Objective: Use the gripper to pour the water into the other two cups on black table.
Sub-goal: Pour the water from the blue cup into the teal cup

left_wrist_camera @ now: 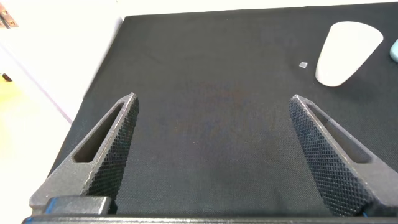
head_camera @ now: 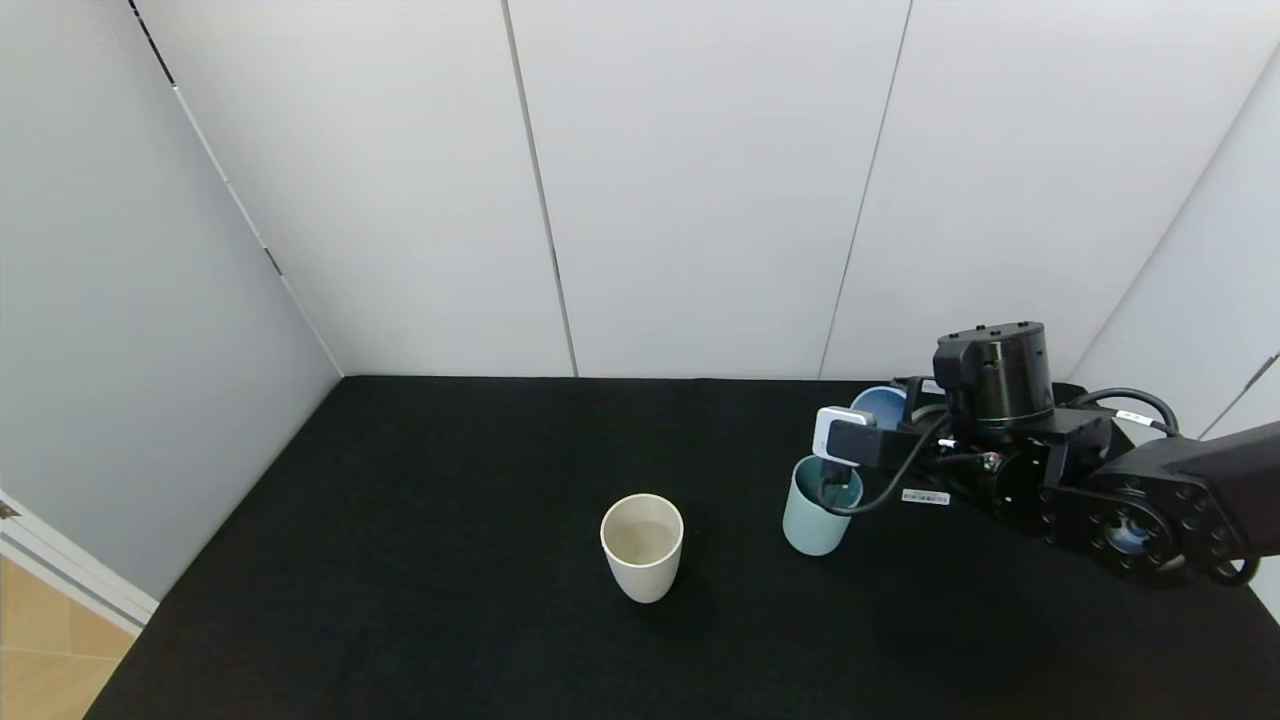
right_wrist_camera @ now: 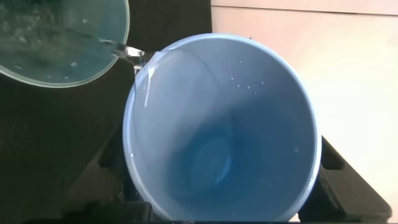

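My right gripper (head_camera: 888, 432) is shut on the periwinkle-blue cup (head_camera: 880, 405), held tipped on its side above the teal-green cup (head_camera: 815, 520) at the right of the black table (head_camera: 400, 500). In the right wrist view a thin thread of water (right_wrist_camera: 127, 53) runs from the blue cup's (right_wrist_camera: 224, 124) rim into the teal cup (right_wrist_camera: 56, 37), which holds water. The cream-white cup (head_camera: 642, 545) stands upright mid-table with some liquid in it. My left gripper (left_wrist_camera: 212, 98) hovers open over bare cloth, well away from the cream cup (left_wrist_camera: 345, 53).
White wall panels (head_camera: 700, 200) close the table in at the back and both sides. The table's left edge (head_camera: 150, 610) drops to a wooden floor (head_camera: 40, 660). A small white speck (left_wrist_camera: 303, 65) lies on the cloth near the cream cup.
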{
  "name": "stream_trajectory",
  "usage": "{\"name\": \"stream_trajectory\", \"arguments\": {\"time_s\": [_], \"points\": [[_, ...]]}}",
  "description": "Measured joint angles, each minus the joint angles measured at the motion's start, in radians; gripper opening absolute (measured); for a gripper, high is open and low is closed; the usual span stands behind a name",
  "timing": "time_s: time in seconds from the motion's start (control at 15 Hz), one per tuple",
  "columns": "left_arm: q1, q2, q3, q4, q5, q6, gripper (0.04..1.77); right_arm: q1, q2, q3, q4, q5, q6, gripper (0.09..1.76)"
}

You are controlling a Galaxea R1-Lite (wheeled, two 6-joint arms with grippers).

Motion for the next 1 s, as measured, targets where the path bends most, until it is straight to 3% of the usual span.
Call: {"name": "stream_trajectory", "arguments": {"time_s": [0.27,0.73,1.0], "points": [[0.000,0.000,0.000,0.000,0.000,0.000,1.72,-0.009,0.000,0.011,-0.002,0.008,0.053,1.32],[0.000,0.000,0.000,-0.001,0.000,0.000,1.72,-0.001,-0.017,0.023,0.008,0.040,0.280,1.32],[0.000,0.000,0.000,-0.001,0.000,0.000,1.72,0.036,-0.056,0.006,0.107,0.041,0.357,1.32]]}}
